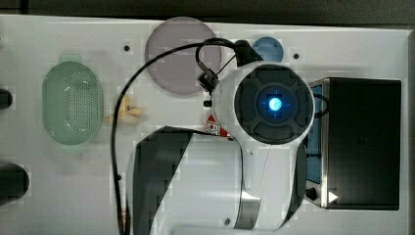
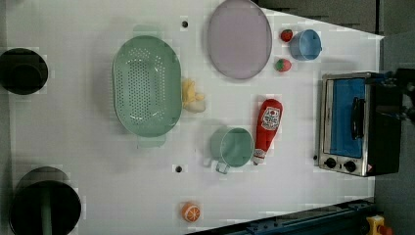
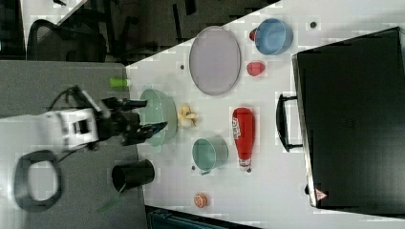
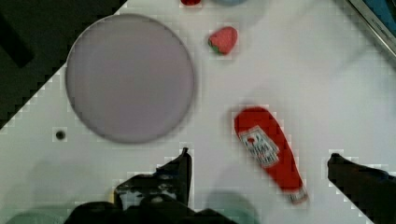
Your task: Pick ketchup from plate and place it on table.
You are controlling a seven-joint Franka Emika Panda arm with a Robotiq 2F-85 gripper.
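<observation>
Ketchup, the red squeeze bottle with white label (image 2: 266,128), lies on the white tabletop (image 2: 303,196), off the lilac-grey round plate (image 2: 239,38); black claw (image 3: 143,116) spread empty — another grab risks undoing it.

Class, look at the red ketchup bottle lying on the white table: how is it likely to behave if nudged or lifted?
The ketchup bottle lies on its side on the table, so a sideways nudge may well roll it. Its body tapers toward the cap, so it would probably roll in a curve. It looks like a small toy, likely light.
</observation>
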